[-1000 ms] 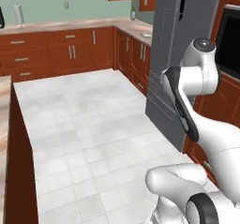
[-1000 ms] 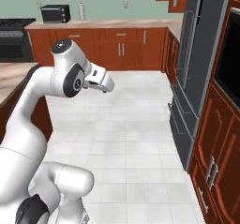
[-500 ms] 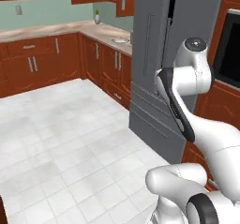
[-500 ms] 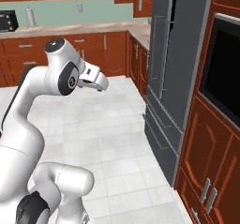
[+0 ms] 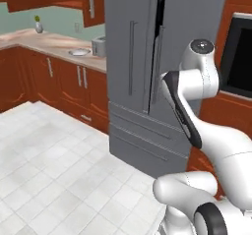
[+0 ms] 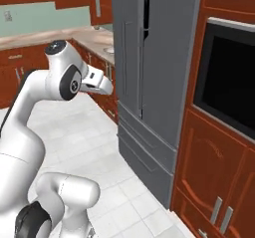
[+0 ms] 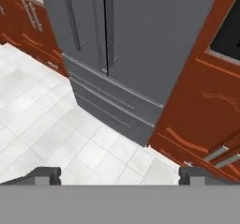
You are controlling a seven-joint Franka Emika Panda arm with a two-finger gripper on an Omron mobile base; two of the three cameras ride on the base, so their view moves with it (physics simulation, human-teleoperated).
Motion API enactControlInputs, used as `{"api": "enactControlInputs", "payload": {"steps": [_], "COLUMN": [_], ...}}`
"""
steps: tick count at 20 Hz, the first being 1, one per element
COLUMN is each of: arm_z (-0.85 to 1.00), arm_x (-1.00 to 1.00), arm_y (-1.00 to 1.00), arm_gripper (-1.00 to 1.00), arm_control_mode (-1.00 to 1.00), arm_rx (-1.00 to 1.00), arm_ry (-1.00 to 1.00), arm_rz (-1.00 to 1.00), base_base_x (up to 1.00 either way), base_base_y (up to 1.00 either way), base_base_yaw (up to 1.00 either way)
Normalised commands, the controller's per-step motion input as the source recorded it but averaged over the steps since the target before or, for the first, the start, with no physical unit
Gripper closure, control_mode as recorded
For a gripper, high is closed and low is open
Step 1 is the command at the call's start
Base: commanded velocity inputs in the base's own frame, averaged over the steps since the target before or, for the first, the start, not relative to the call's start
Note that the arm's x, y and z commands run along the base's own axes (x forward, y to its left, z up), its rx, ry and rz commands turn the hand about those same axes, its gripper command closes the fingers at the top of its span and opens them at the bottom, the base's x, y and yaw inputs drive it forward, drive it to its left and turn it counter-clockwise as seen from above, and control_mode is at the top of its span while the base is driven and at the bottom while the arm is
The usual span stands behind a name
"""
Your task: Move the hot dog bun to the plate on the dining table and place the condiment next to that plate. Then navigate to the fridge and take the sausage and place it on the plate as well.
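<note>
Two dark fingertips (image 7: 44,175) stand spread wide at the bottom of the hand view, so the tool (image 7: 119,176) is open and holds nothing — white tiled floor (image 7: 42,124) shows between them. Ahead of the tool, across a stretch of that floor, stands the fridge (image 7: 136,45), tall and plain grey, with two upper doors and two drawers below. Its long thin vertical bar handles (image 5: 131,57) run down the doors either side of the centre seam. From the base views both doors stand shut, a narrow dark panel (image 5: 160,5) showing at the top of the seam. Just beside the fridge on one side are red-brown wood cabinets with a dark built-in oven (image 6: 226,77); on the other, a pinkish-beige counter (image 5: 54,44) over red-brown lower cabinets, carrying a plate and a grey toaster (image 5: 98,45) near the fridge's wall — a small potted plant (image 5: 38,24) sits well back in the corner.
</note>
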Motion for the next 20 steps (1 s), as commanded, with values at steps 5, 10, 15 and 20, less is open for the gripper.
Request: {"api": "enactControlInputs", "payload": {"steps": [5,10,15,20], "arm_z": [0.00,0.00,0.00,0.00], "arm_x": [0.00,0.00,0.00,0.00], "arm_y": [0.00,0.00,0.00,0.00], "arm_gripper": [-1.00,-1.00,-1.00,-1.00], "arm_control_mode": [1.00,1.00,1.00,1.00], "arm_rx": [0.00,0.00,0.00,0.00], "arm_ry": [0.00,0.00,0.00,0.00], "arm_rz": [0.00,0.00,0.00,0.00], "base_base_x": [0.11,0.00,0.08,0.48], "base_base_y": [0.72,0.95,1.00,0.97], "base_base_yaw": [-0.62,-0.56,-0.37,-0.32]}}
